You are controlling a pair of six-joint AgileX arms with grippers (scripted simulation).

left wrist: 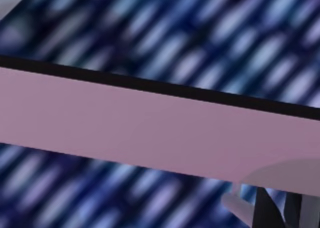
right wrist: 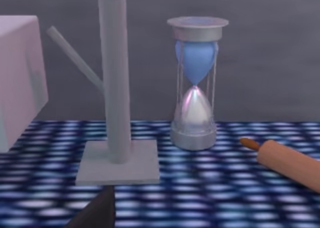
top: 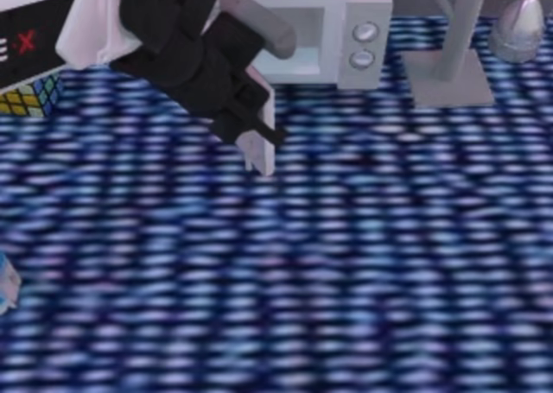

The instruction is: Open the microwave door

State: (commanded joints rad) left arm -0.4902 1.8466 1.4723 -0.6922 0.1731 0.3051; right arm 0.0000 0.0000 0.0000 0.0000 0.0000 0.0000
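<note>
Two round silver knobs (top: 364,45) sit one above the other on the narrow front panel of the microwave (top: 363,13), a boxy light-grey appliance at the far edge of the surface (top: 346,263), a little right of centre in the top view. The microwave door (top: 263,138) is a flat, pale slab swung well out from the front, standing edge-on toward the near side, so the smooth pale cavity (top: 298,43) shows behind it. Black and blocky, the left arm reaches in from the upper left, and the left pincer (top: 263,134) is right against the door's outer end; I cannot tell whether its fingers are apart or closed on the panel. From the left wrist, the door (left wrist: 150,123) fills the view as a broad, matte pinkish band with a thin black edge.

Right of the microwave stands a grey stand (top: 449,78) with a square base and a round post, and beyond it an hourglass (top: 517,26) with a glossy bulb. The right wrist view adds a wooden rolling pin (right wrist: 290,163). A colourful puzzle cube (top: 33,95) lies at the left. A blurry blue woven pattern covers the surface
</note>
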